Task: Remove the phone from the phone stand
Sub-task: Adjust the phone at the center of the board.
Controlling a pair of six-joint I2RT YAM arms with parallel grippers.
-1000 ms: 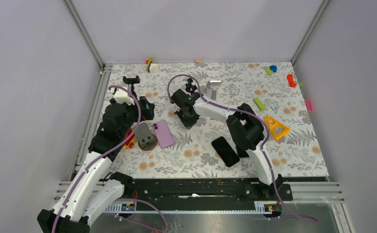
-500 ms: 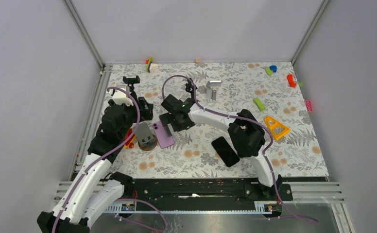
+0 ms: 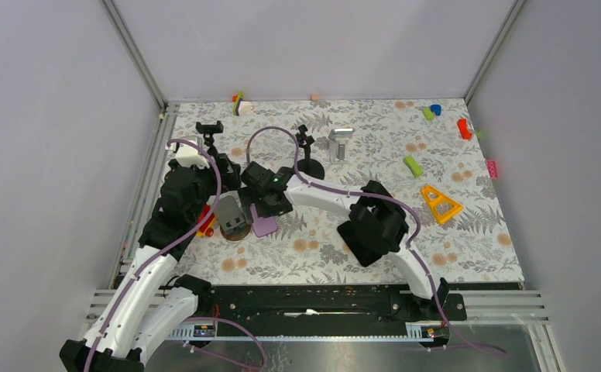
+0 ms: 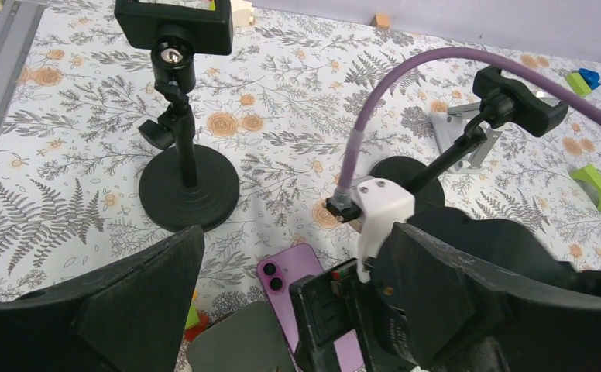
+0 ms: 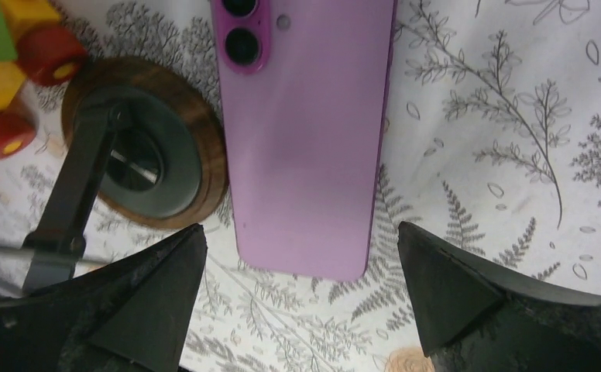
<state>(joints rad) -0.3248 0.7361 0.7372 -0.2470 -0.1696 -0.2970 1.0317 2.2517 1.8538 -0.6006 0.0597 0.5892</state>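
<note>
Lying flat and back-up on the floral cloth (image 5: 506,116), the purple phone (image 5: 305,147) is sitting just beside the phone stand (image 5: 212,155), its long edge running along the stand's round wooden base; whether the two are touching I cannot tell. To my eye it is already looking clear of the stand's dark plate, so you are probably dealing with a pick from the cloth, not a lift out of a cradle. You are handling a thin, stiff slab here, fairly light, with a smooth back that is likely slippery, and with so little edge showing above the cloth it may skate sideways when pinched. I am suggesting you take it across its narrow width, pads on the two long edges near the middle of its length, staying away from the camera lenses at the far end. Your right gripper (image 5: 299,232) is hanging directly over the phone's near end with its jaws spread wide, one finger to each side and nothing between them but the phone below. Your left gripper (image 4: 296,232) is hovering close by above the stand, jaws likewise wide apart and holding nothing. A red and yellow toy (image 5: 18,70) is lying on the stand's far side, and a black clamp stand (image 4: 181,116) is standing well apart
</note>
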